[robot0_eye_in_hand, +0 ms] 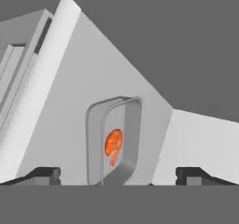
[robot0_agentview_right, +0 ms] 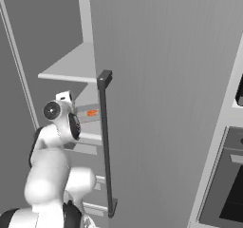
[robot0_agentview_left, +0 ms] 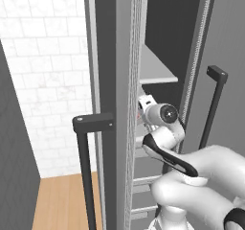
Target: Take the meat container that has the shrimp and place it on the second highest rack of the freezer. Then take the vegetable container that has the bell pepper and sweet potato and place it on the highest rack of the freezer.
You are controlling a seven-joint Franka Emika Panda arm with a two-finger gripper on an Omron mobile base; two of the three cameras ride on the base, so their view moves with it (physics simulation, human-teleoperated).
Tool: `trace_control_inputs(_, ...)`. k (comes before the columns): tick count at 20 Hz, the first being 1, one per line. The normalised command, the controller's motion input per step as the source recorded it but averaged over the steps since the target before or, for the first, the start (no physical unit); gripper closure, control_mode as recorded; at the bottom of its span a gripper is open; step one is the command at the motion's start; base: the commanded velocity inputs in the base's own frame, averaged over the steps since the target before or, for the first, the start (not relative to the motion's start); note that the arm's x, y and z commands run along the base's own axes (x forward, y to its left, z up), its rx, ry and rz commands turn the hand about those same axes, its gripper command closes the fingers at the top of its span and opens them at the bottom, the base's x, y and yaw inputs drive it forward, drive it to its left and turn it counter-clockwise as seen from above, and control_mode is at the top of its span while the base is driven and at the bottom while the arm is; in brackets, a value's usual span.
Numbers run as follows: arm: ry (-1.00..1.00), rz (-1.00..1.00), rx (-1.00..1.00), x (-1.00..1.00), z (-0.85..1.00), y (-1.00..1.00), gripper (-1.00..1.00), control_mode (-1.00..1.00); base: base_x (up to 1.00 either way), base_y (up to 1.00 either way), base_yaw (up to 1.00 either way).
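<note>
White arm inside freezer (robot0_agentview_right: 156,80) — fingers (robot0_eye_in_hand: 44,174) spread — facing shrimp (robot0_eye_in_hand: 113,145) container (robot0_eye_in_hand: 114,141).

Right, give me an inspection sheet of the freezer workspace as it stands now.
Surface: pale shelves inside the open freezer; the upper shelf looks bare in the part that is visible.
Job's things: the shrimp lies in its container, which rests on a shelf below the upper one; the hand view is rolled, so the tray looks stood on edge. Bell pepper and sweet potato: nothing seen.
Clutter: nothing seen.
Gripper: gripper open, fingertips wide apart, either side of the container and not touching it; the arm reaches into the freezer.
Cables: nothing seen.
Surroundings: dark door handle; white tiled wall; wood floor; oven to the right.
</note>
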Motion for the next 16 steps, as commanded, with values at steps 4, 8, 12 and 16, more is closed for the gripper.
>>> trace_control_inputs(4, 0.38, -0.13, 0.13, -0.94, 0.16, -0.20, -1.00, -1.00, 0.00, 0.00, 0.00)
trace_control_inputs(8, 0.14, -0.18, 0.07, -1.00, -0.06, -0.09, -1.00, -1.00, 0.00, 0.00, 0.00)
trace_control_inputs(12, 0.01, -0.27, 0.02, -1.00, -0.24, -0.03, -1.00, -1.00, 0.00, 0.00, 0.00)
trace_control_inputs(16, -0.06, -0.20, 0.01, -1.00, -0.08, -0.26, -1.00, -1.00, 0.00, 0.00, 0.00)
